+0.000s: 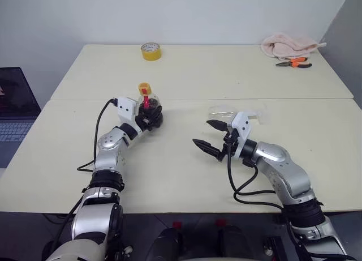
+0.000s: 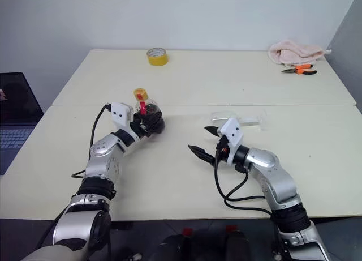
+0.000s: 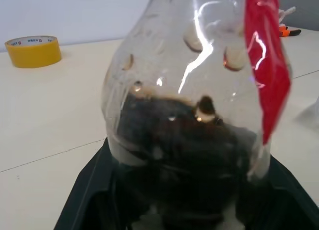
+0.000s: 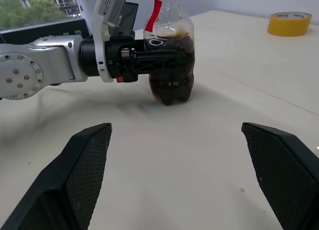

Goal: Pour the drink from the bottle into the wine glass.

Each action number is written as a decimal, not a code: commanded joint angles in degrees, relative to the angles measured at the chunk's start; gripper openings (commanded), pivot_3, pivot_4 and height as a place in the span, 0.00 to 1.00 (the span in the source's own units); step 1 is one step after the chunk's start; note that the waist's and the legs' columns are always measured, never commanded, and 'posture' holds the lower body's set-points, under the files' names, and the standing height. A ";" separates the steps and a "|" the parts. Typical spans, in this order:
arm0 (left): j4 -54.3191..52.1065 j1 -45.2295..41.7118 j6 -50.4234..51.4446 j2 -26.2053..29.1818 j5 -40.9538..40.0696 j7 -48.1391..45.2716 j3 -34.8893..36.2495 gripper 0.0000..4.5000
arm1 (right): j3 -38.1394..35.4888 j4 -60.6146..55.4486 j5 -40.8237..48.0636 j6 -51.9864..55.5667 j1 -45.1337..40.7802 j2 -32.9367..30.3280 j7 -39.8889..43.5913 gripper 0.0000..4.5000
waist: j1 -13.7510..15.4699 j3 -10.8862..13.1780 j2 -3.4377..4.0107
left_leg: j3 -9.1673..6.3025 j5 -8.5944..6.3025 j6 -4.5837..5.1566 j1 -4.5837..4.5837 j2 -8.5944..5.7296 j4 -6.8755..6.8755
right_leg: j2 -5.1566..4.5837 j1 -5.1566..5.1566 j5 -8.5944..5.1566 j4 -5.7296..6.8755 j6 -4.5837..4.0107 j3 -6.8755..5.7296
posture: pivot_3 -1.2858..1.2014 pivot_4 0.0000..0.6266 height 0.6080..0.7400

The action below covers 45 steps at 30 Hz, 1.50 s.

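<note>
One bottle stands upright, yellow cap up; left tool grips it.

We see our left arm stretched forward over the pale surface, its silver forearm angled toward the right, a black cable trailing from the white wrist block. Our left claw has its black fingers set on either side of the small clear plastic bottle with the yellow cap. Our right arm bends inward, its claw pointing left, the two black fingers spread wide and holding nothing.
</note>
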 commanded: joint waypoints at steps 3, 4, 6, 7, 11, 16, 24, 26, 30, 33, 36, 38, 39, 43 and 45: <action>-9.90 2.19 2.38 -2.55 0.24 0.94 -2.28 0.49 | -3.35 -0.88 -4.93 1.19 -8.65 2.24 -10.00 1.00 | -0.01 0.00 0.00 | -0.01 0.00 0.00 -0.02 0.00 0.00 | 0.00 -0.03 0.00 0.02 0.00 0.01 | 0.52 0.24 1.00; -11.55 3.09 2.85 -3.21 0.74 1.31 -3.12 0.49 | -2.88 0.12 -7.26 2.45 -10.16 2.34 -12.57 1.00 | 0.02 0.00 0.00 | -0.01 0.00 0.00 -0.03 0.00 0.00 | 0.00 -0.04 0.00 0.03 0.00 0.01 | 0.52 0.24 1.00; -15.79 5.26 4.14 -5.20 1.43 3.29 -4.68 0.49 | -2.39 0.63 -9.04 5.46 -12.99 2.80 -15.21 1.00 | 0.13 -0.02 -0.04 | -0.05 0.00 -0.01 -0.03 -0.01 0.01 | -0.01 -0.04 0.00 0.04 0.00 -0.01 | 0.52 0.24 1.00; -17.78 6.28 4.75 -5.99 1.69 4.12 -5.32 0.49 | -2.49 0.10 -8.67 6.84 -13.99 3.18 -15.54 1.00 | 0.10 -0.02 -0.04 | -0.05 0.00 -0.01 -0.03 0.00 0.00 | -0.01 -0.04 0.00 0.03 0.00 -0.01 | 0.52 0.24 1.00; -25.19 10.67 6.69 -9.35 3.90 8.44 -8.30 0.48 | -3.06 -3.22 -6.92 12.14 -16.55 5.01 -16.52 1.00 | -0.05 -0.02 -0.03 | 0.03 0.00 -0.01 -0.05 0.00 -0.01 | -0.02 -0.08 0.00 0.07 0.00 0.08 | 0.52 0.24 1.00; -32.14 14.32 9.45 -12.25 6.30 12.92 -11.07 0.46 | -1.87 -5.60 -6.25 19.63 -18.75 5.94 -17.04 1.00 | 0.02 -0.02 -0.03 | 0.04 0.00 -0.01 -0.06 -0.01 0.00 | -0.02 -0.09 0.00 0.09 0.00 0.09 | 0.52 0.24 1.00; -36.85 16.05 14.00 -14.38 7.35 15.51 -13.92 0.46 | -2.19 -8.94 -0.95 28.90 -22.29 6.92 -15.84 1.00 | 0.09 -0.02 -0.03 | 0.04 0.00 -0.01 -0.06 -0.01 -0.01 | -0.01 -0.09 0.00 0.09 0.00 0.09 | 0.52 0.24 1.00; -37.06 15.93 14.58 -14.67 7.60 15.70 -14.55 0.46 | -2.00 -8.54 -0.94 30.05 -22.71 7.03 -16.09 1.00 | 0.10 -0.02 -0.03 | 0.03 0.00 0.00 -0.06 -0.02 -0.01 | -0.01 -0.08 0.00 0.09 0.00 0.07 | 0.52 0.24 1.00; -36.82 15.92 14.70 -14.51 8.26 15.95 -15.61 0.46 | -2.04 -8.62 -0.90 31.89 -23.04 6.87 -16.09 1.00 | 0.10 -0.02 -0.03 | 0.04 0.00 0.00 -0.06 -0.02 -0.01 | -0.02 -0.08 0.00 0.09 0.00 0.08 | 0.52 0.24 1.00; -36.80 15.91 14.57 -14.58 8.68 16.03 -16.05 0.46 | -1.93 -8.34 -1.25 32.62 -23.11 6.78 -16.27 1.00 | 0.10 -0.02 -0.03 | 0.04 0.00 -0.01 -0.06 -0.02 -0.01 | -0.02 -0.08 0.00 0.09 0.00 0.08 | 0.52 0.24 1.00; -36.92 15.88 14.50 -14.69 8.98 16.02 -16.39 0.46 | -1.92 -8.02 -1.42 32.95 -23.26 7.00 -16.58 1.00 | 0.11 -0.02 -0.03 | 0.04 0.00 -0.01 -0.06 -0.02 -0.01 | -0.02 -0.08 0.00 0.09 0.00 0.08 | 0.52 0.24 1.00; -36.96 15.94 14.53 -14.73 9.06 15.96 -16.62 0.46 | -1.93 -7.90 -1.39 33.18 -23.37 7.22 -16.86 1.00 | 0.12 -0.02 -0.03 | 0.04 0.00 0.00 -0.06 -0.02 -0.01 | -0.02 -0.08 0.00 0.09 0.00 0.08 | 0.52 0.24 1.00; -36.98 15.99 14.54 -14.72 9.11 15.90 -16.74 0.46 | -1.85 -7.82 -1.42 33.24 -23.42 7.38 -17.05 1.00 | 0.12 -0.02 -0.03 | 0.04 0.00 0.00 -0.06 -0.02 -0.01 | -0.02 -0.08 0.00 0.09 0.00 0.08 | 0.52 0.24 1.00; -37.13 16.21 14.66 -14.89 9.24 15.72 -17.15 0.46 | -1.67 -7.57 -1.53 33.13 -23.46 7.83 -17.43 1.00 | 0.13 -0.02 -0.03 | 0.04 0.00 -0.01 -0.06 -0.02 -0.01 | -0.02 -0.08 0.00 0.09 0.00 0.08 | 0.52 0.24 1.00; -37.26 16.33 14.74 -14.97 9.21 15.62 -17.30 0.46 | -1.41 -7.14 -1.79 32.92 -23.45 8.21 -17.67 1.00 | 0.13 -0.02 -0.03 | 0.04 0.00 0.00 -0.06 -0.02 -0.01 | -0.02 -0.08 0.00 0.09 0.00 0.08 | 0.52 0.24 1.00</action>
